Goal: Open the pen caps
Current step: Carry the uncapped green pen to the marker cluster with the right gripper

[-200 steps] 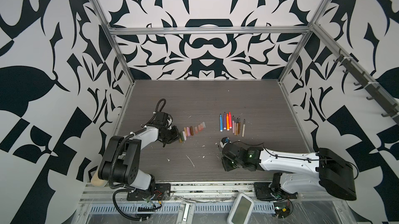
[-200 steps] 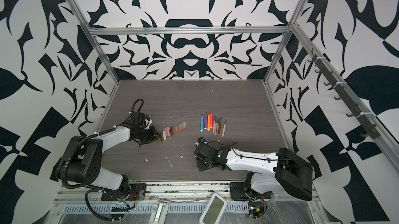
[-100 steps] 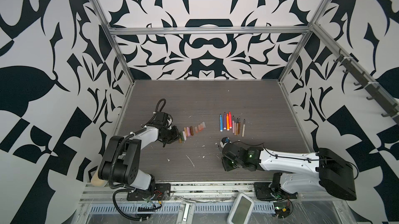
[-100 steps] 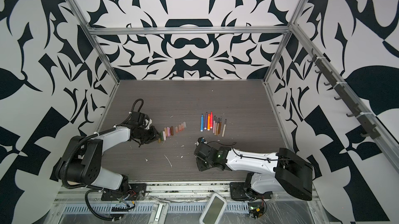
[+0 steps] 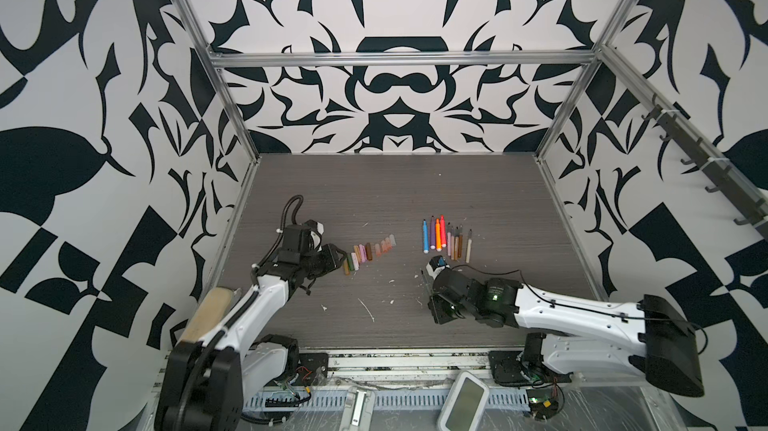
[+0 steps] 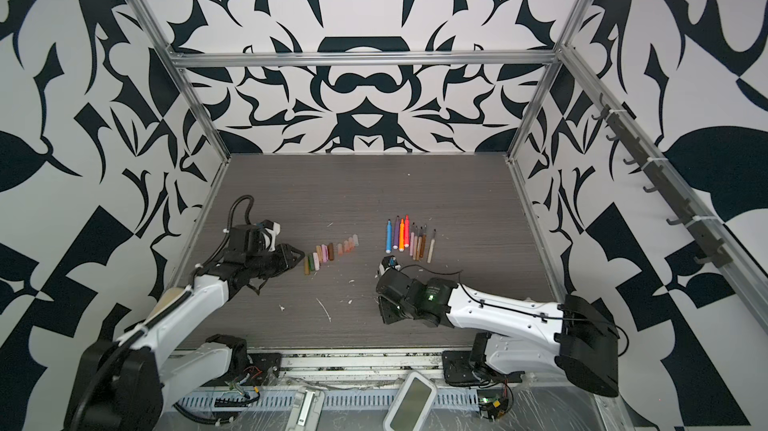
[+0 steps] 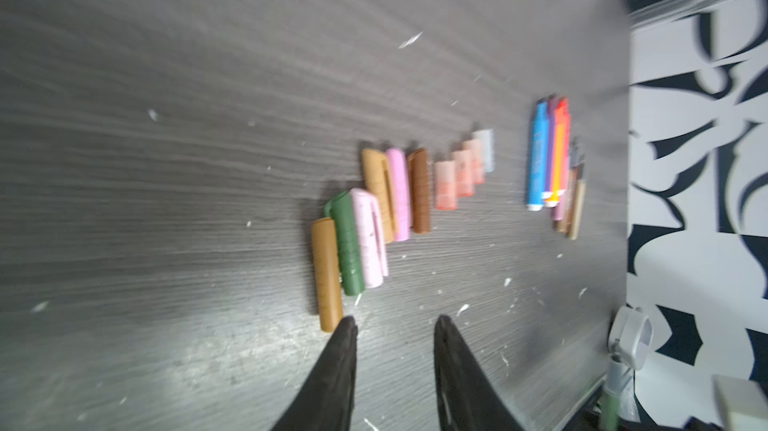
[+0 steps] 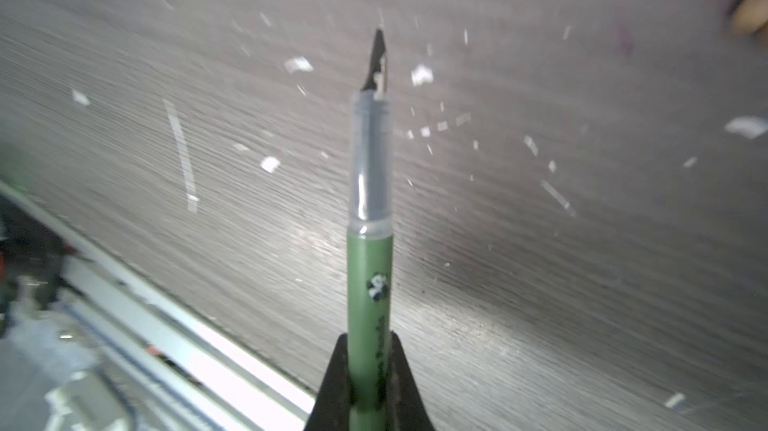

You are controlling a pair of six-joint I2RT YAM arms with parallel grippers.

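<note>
The pen caps [image 5: 365, 254] [image 6: 328, 252] lie side by side in a slanting row left of the table's middle. The left wrist view shows them [image 7: 374, 208] as tan, green, pink, brown and translucent pinkish tubes. My left gripper [image 7: 395, 325] [image 5: 336, 258] is open and empty just at the row's near end, one fingertip [image 7: 347, 327] beside the tan cap [image 7: 328, 275]. My right gripper [image 8: 369, 339] [image 5: 430, 294] is shut on a green pen [image 8: 370, 275], which is uncapped with its dark nib bare and held above the table.
Several uncapped pens [image 5: 444, 237] [image 6: 409, 237] lie in a row right of the middle. White scraps [image 5: 368, 310] litter the tabletop in front. A white device [image 5: 463, 400] rests on the front rail. Patterned walls close in the left, right and back.
The left gripper's jaws have spread wider at the end of the cap row. The right arm and its pen have risen a little.
</note>
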